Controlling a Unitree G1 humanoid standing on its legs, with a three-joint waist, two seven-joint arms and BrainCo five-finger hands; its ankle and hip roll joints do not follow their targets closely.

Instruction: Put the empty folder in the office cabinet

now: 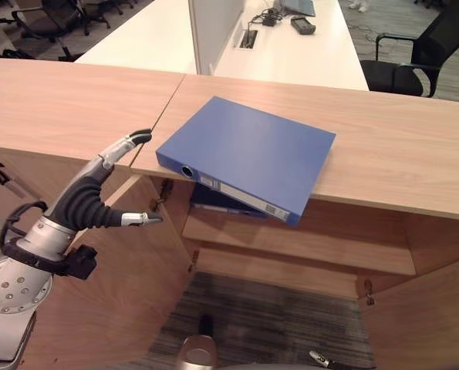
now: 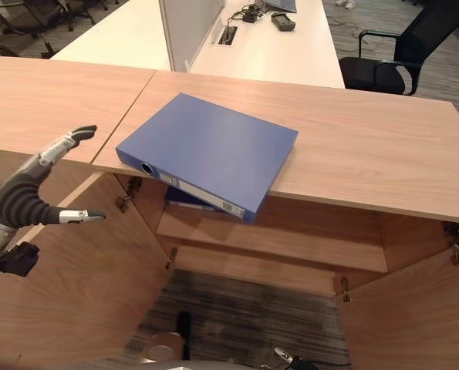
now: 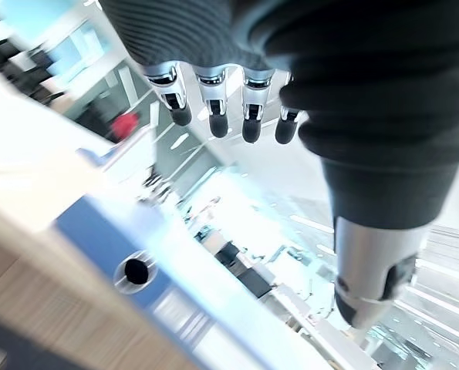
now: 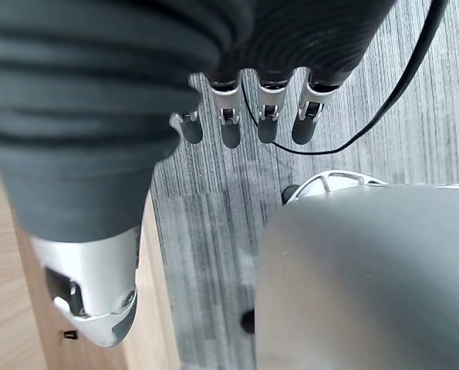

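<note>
On the cabinet top: folder (image 1: 248,154) lies flat, one corner jutting past the front edge above the open cabinet (image 1: 306,239); nothing holds it.
Folder axis: long side runs diagonally, spine facing the robot, ring-hole end toward the robot's left, labelled end over the opening.
Left hand (image 1: 98,196): raised just left of the ring-hole end, near but not touching; fingers straight, thumb apart, holding nothing. Its wrist view shows the spine hole (image 3: 135,270) just past the fingertips.
Right hand (image 4: 237,108): hangs low over the floor by the robot's side, fingers relaxed and empty, well apart from the folder.
Nearer hand: left, by far.
Direction: folder lies to the right of the left hand and slightly ahead.
Shelf (image 1: 291,235): below the overhanging corner; another dark blue item (image 1: 214,202) sits there.
Door (image 1: 121,285): swung open under the left hand.
Judgement: left hand likely takes the spine end, then the folder goes down onto the shelf.
</note>
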